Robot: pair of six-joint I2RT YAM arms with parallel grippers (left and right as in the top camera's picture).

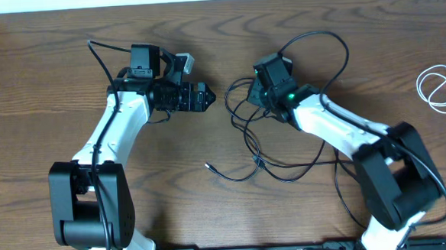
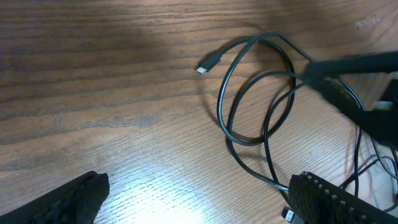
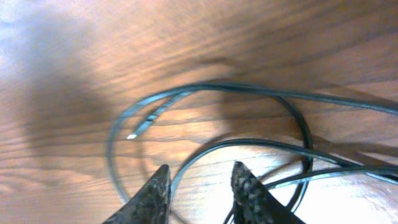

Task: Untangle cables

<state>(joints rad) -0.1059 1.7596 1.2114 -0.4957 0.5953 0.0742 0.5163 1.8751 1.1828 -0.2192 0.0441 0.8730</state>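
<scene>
Right end effector, narrowly parted, straddles a black cable strand ungripped; advise closing squarely before lifting; left end effector gapes wide, empty.

You have three cables to count: two black cables and one white cable. There are two arms, a left arm and a right arm, with one pincer each, the left pincer and the right pincer. You have one worktop.
</scene>
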